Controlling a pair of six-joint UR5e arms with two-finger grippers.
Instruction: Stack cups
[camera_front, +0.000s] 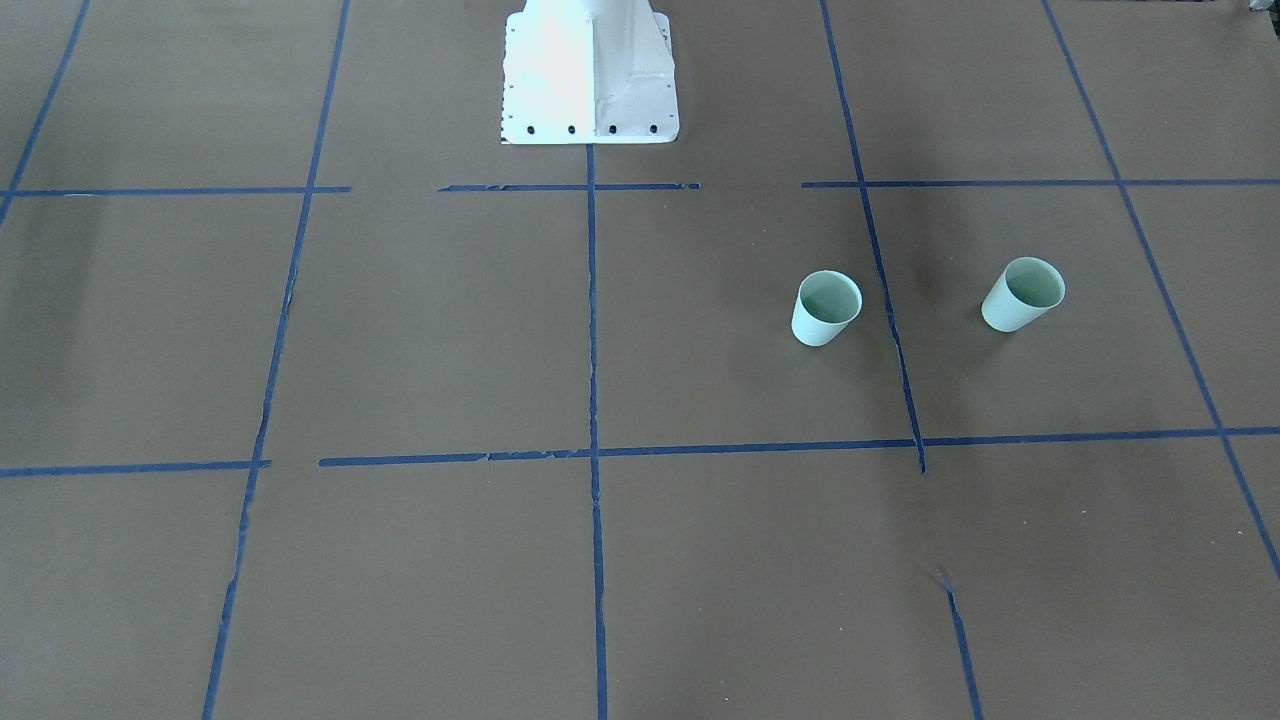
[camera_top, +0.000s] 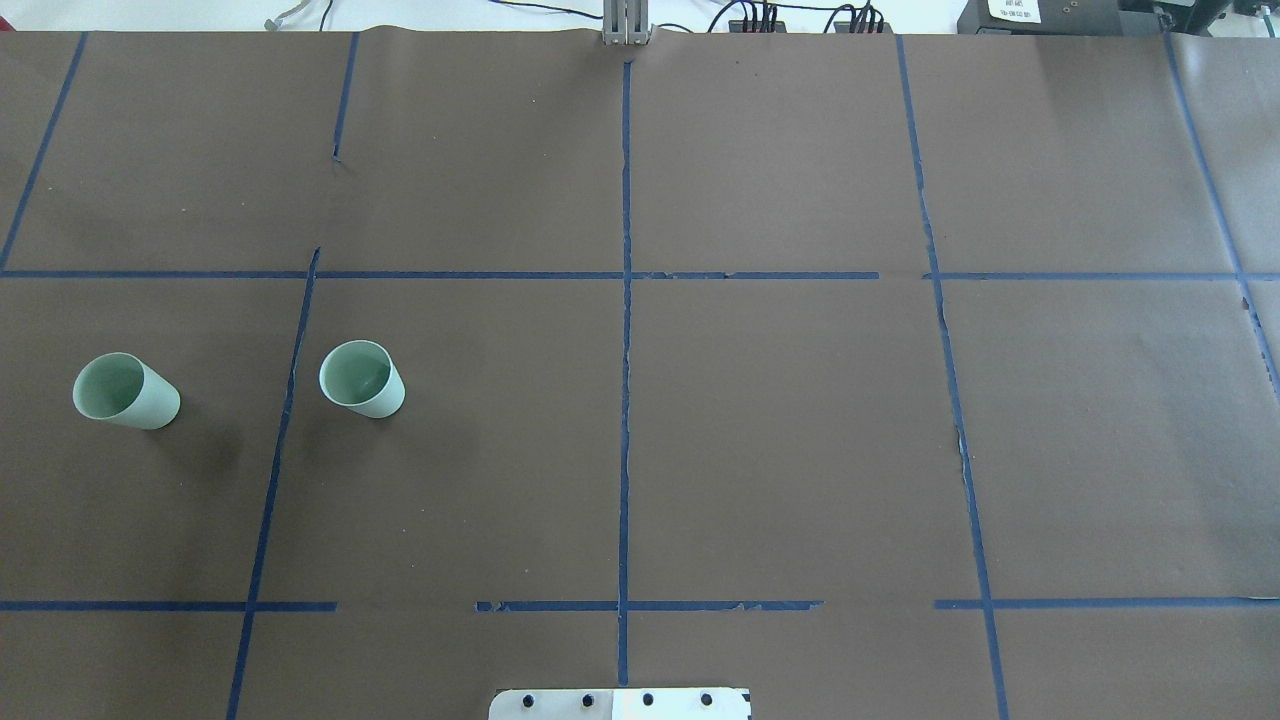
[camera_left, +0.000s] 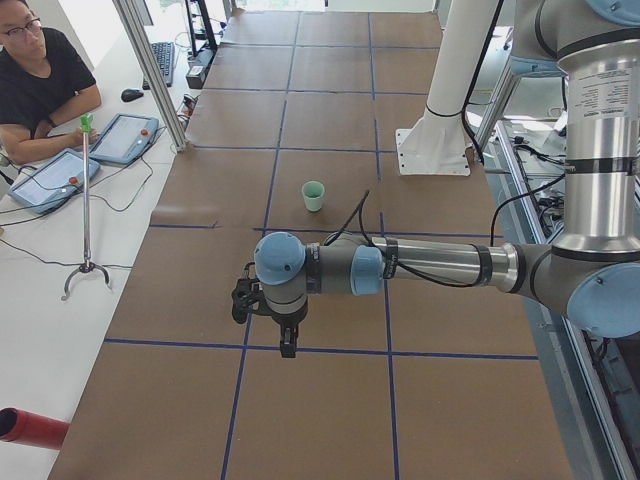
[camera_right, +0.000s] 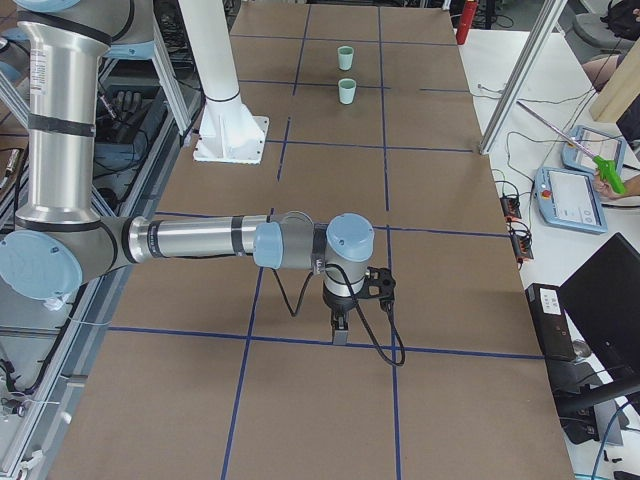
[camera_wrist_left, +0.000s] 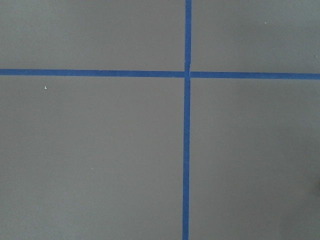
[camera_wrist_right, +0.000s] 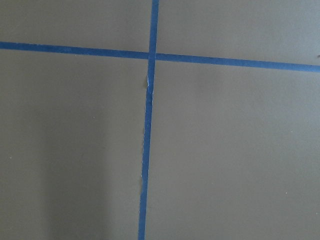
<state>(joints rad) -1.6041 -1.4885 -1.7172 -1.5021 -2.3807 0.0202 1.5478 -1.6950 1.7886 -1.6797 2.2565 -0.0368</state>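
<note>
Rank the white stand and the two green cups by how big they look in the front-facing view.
1. The white stand: largest by far, though cut off at the top edge.
2. The cup nearer the stand and the cup farther out: they look alike, so no ranking.

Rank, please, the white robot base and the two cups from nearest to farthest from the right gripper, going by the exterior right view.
From the right gripper:
1. White robot base, at the view's left, on the robot's side.
2. Nearer cup, higher in the view, past the base.
3. Farther cup, directly beyond it, near the top.
</note>
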